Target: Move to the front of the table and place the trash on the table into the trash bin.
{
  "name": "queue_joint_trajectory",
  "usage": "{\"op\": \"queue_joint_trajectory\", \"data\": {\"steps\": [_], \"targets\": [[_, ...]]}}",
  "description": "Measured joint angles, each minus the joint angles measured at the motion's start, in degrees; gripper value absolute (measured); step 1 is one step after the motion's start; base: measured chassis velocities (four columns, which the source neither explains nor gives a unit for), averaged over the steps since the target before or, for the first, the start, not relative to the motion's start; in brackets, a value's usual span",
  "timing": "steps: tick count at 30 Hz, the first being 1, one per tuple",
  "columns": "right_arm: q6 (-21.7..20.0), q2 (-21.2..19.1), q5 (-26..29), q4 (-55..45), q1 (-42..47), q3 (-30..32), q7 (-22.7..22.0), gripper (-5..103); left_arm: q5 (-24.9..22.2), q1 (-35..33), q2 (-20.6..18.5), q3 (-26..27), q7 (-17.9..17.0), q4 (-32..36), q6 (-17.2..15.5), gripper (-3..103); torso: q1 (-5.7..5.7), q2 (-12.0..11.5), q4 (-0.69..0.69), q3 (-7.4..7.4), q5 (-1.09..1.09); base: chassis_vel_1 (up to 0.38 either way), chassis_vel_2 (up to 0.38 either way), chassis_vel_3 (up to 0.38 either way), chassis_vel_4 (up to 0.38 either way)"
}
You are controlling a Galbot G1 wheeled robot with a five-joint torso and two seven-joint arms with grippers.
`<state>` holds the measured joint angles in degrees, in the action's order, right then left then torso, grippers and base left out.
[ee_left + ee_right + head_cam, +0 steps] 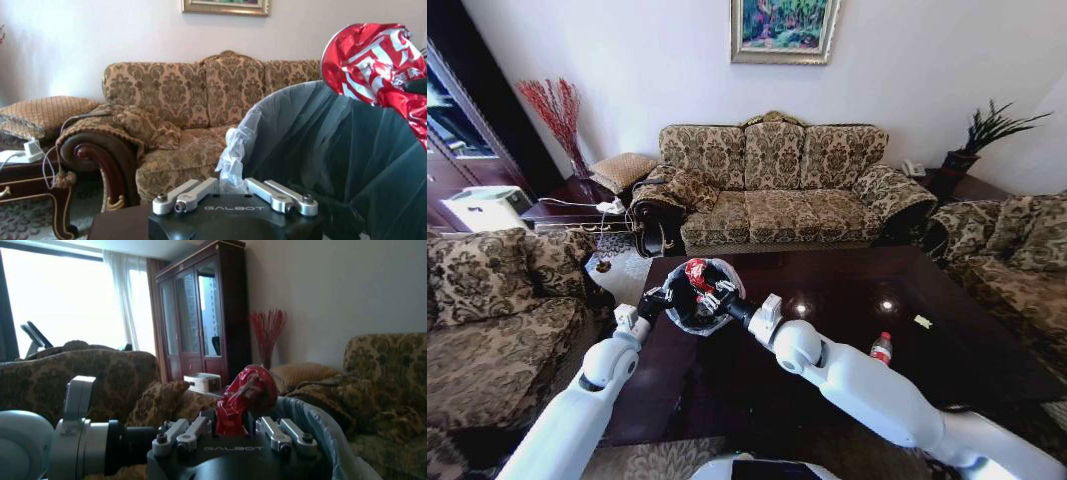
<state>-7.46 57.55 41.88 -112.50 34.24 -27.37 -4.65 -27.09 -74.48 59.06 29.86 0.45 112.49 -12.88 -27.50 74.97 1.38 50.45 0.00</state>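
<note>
Glossy table (pixel 847 330); crumpled red can (pixel 698 274) over bin (pixel 679 312)

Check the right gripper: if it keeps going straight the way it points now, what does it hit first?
Probably the trash bin. The right gripper, shut on the crushed red can, points over the bag-lined rim in the right wrist view, toward the left gripper at the bin's left side. Depth is unclear.

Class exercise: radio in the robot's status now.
Right gripper shut on crushed red can over trash bin. Left gripper grips bin's bag rim. Bottle remains on table. Nothing blocking.
</note>
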Motion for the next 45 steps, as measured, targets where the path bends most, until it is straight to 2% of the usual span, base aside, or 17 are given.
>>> {"op": "queue_joint_trajectory", "data": {"steps": [4, 7, 9, 10, 12, 20, 22, 24, 26, 32, 33, 34, 35, 39, 40, 43, 45], "targets": [[-0.07, -0.03, -0.04, 0.00, 0.11, 0.01, 0.00, 27, 0.01, 0.00, 0.06, 0.01, 0.02, 0.09, 0.00, 1, 0.00, 0.00, 0.00, 0.00, 0.00, 0.000, 0.000, 0.000, 0.000], [-0.08, 0.12, -0.16, 0.21, 0.10, 0.01, 0.00, 38, 0.02, -0.07, 0.10, 0.14, 0.02, 0.20, 0.00, 1, 0.00, 0.00, 0.00, 0.00, 0.00, 0.000, 0.000, 0.000, 0.000], [-0.08, 0.15, -0.18, 0.25, 0.09, 0.03, 0.00, 38, 0.03, -0.08, 0.10, 0.18, 0.02, 0.21, 0.00, 1, 0.00, 0.00, 0.00, 0.00, 0.00, 0.000, 0.000, 0.000, 0.000], [-0.08, 0.18, -0.24, 0.37, 0.07, 0.09, 0.00, 48, 0.03, -0.09, 0.08, 0.24, 0.02, 0.21, 0.00, 1, 0.00, 0.00, 0.00, 0.00, 0.00, 0.000, 0.000, 0.000, 0.000], [-0.08, 0.20, -0.28, 0.43, 0.08, 0.10, 0.00, 48, 0.03, -0.09, 0.07, 0.25, 0.03, 0.21, 0.00, 1, 0.00, 0.00, 0.00, 0.00, 0.00, 0.000, 0.000, 0.000, 0.000], [0.18, 0.32, -0.91, -1.05, 1.21, 2.50, -0.76, 81, 0.20, -0.01, 0.42, 0.29, 0.10, -0.28, 0.00, 1, 0.00, 0.00, 0.01, 0.00, 0.00, 0.000, 0.000, 0.000, 0.000], [0.19, -0.91, -1.00, -3.05, 2.56, 5.46, -2.09, 91, 0.63, 0.02, 0.71, 0.52, 0.10, -0.84, 0.00, 1, 0.00, 0.00, 0.02, 0.00, 0.00, 0.000, 0.000, 0.000, 0.000], [0.16, -1.71, -1.02, -3.78, 3.25, 6.71, -2.52, 91, 0.71, 0.02, 0.70, 0.64, 0.10, -0.93, 0.00, 1, 0.00, 0.00, 0.02, 0.00, 0.00, 0.000, 0.000, 0.000, 0.000], [0.03, -4.28, -1.64, -5.22, 5.66, 10.06, -3.83, 99, 0.76, 0.06, 0.46, 0.94, 0.24, -1.03, -0.01, 1, 0.00, 0.00, 0.00, 0.00, 0.02, 0.000, 0.000, 0.000, 0.000], [2.49, -9.69, -5.59, -4.99, 10.81, 14.48, -9.54, 100, 0.50, -0.61, 0.45, 2.49, 0.59, -0.34, -0.03, 1, 0.00, 0.00, -0.08, 0.00, 0.00, 0.000, 0.000, 0.000, 0.000], [2.50, -10.79, -6.20, -4.14, 12.28, 16.56, -10.26, 100, 0.38, -1.78, 0.92, 3.93, 0.69, 0.51, 0.00, 1, 0.00, 0.00, 0.04, 0.00, 0.03, 0.000, 0.000, 0.000, 0.000], [2.45, -11.42, -6.57, -3.78, 14.49, 19.34, -10.88, 100, 0.33, -1.93, 1.05, 4.48, 0.63, 0.67, 0.03, 1, 0.00, 0.00, 0.06, -0.01, 0.00, 0.000, 0.000, 0.000, 0.000], [2.45, -11.42, -6.57, -3.78, 14.49, 19.34, -10.88, 100, 0.33, -1.93, 1.05, 4.48, 0.63, 0.67, 0.03, 1, 0.00, 0.00, 0.06, -0.01, 0.00, 0.000, 0.000, 0.000, 0.000], [3.49, -11.93, -8.40, -2.44, 28.50, 34.86, -10.60, 100, 0.06, -1.72, 1.13, 4.82, 0.62, 0.69, 0.26, 1, 0.00, 0.00, 0.00, -0.01, -0.04, 0.000, 0.000, 0.000, 0.000], [3.49, -11.93, -8.40, -2.44, 28.50, 34.86, -10.60, 100, 0.06, -1.72, 1.13, 4.82, 0.62, 0.69, 0.26, 1, 0.00, 0.00, 0.00, -0.01, -0.04, 0.000, 0.000, 0.000, 0.000], [6.69, -8.11, -10.59, 0.89, 41.55, 49.93, -6.73, 100, -0.07, -1.46, 1.38, 4.75, 0.64, 0.23, 0.75, 1, 0.00, 0.00, -0.02, -0.01, 0.07, 0.000, 0.000, 0.000, 0.000], [7.65, -6.93, -10.91, 2.05, 44.43, 53.79, -5.53, 100, -0.08, -1.46, 1.47, 4.71, 0.64, 0.18, 0.81, 1, 0.01, 0.00, -0.02, -0.01, -0.01, 0.000, 0.000, 0.000, 0.000]]}}
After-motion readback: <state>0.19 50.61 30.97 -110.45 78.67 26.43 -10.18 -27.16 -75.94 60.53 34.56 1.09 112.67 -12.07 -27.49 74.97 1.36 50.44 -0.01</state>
